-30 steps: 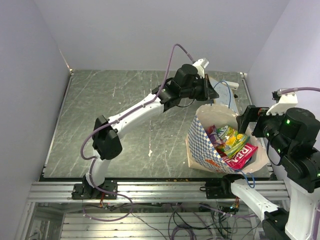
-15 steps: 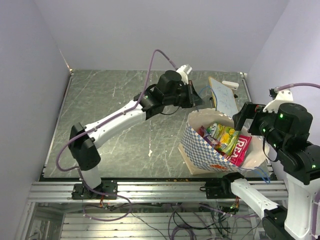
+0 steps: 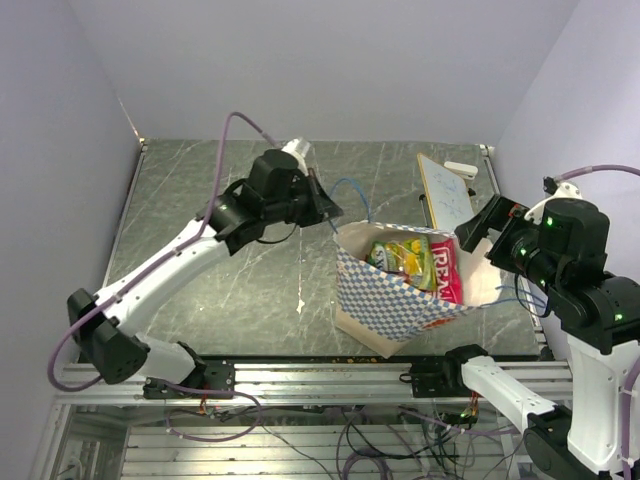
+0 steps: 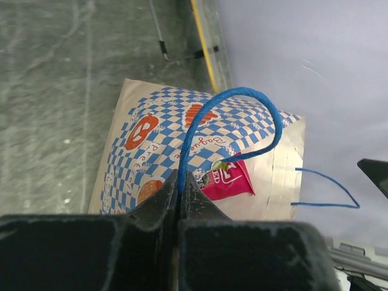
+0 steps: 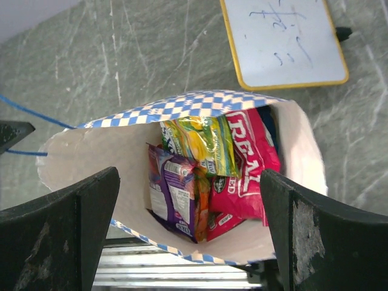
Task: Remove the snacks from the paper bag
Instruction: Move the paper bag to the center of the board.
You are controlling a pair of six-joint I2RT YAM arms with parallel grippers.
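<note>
The paper bag (image 3: 385,300), blue-and-white checkered with a cream inside, leans on the table's right half with its mouth toward the right arm. My left gripper (image 3: 328,210) is shut on the bag's blue string handle (image 4: 242,97), which loops up from between the fingers (image 4: 180,179). The snacks (image 3: 410,258) lie inside the bag. The right wrist view shows a yellow-green packet (image 5: 209,142), a red-pink one (image 5: 254,163) and a purple one (image 5: 173,191). My right gripper (image 3: 480,228) hangs open above the bag's mouth (image 5: 189,176), holding nothing.
A white board with a tan edge (image 3: 447,190) lies at the back right, with a small white block beside it. A second blue handle (image 4: 327,188) trails off the bag's far side. The metal rail (image 3: 300,380) runs along the near table edge.
My left arm has swung left with the handle in its grip, dragging the bag leftward and tipping it. The right gripper has stayed open over the bag's mouth.
</note>
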